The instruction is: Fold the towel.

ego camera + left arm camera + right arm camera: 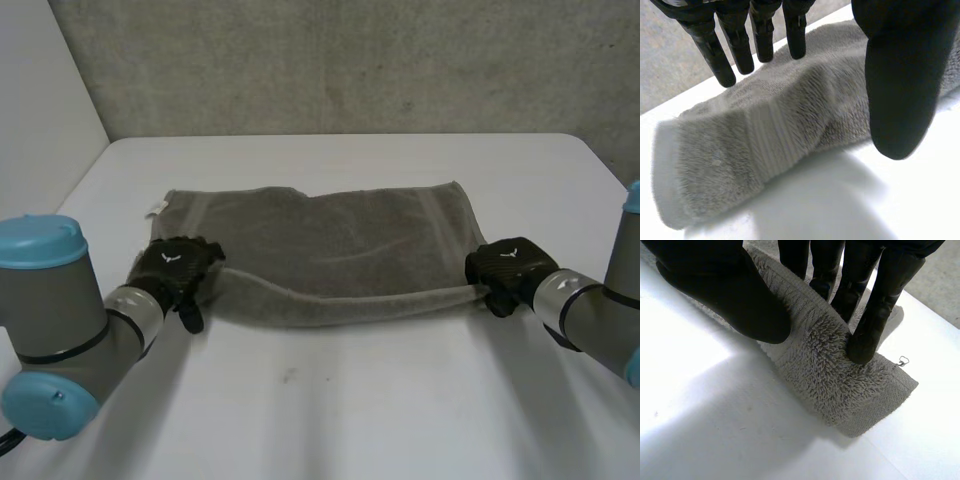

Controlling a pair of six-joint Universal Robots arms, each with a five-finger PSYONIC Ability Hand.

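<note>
A grey towel [330,250] lies folded across the middle of the white table [350,400], its doubled edge towards me. My left hand [175,268] is at the towel's near left corner. There its fingers [722,55] and thumb [897,90] are straight and spread just above the towel [765,135], holding nothing. My right hand [510,268] is at the near right corner. Its thumb [730,295] and fingers [875,315] pinch the folded edge of the towel [840,385], lifting it slightly off the table.
A small white tag [155,208] sticks out at the towel's far left corner. A grey concrete wall [350,60] runs behind the table's far edge. Bare tabletop lies in front of the towel and on both sides.
</note>
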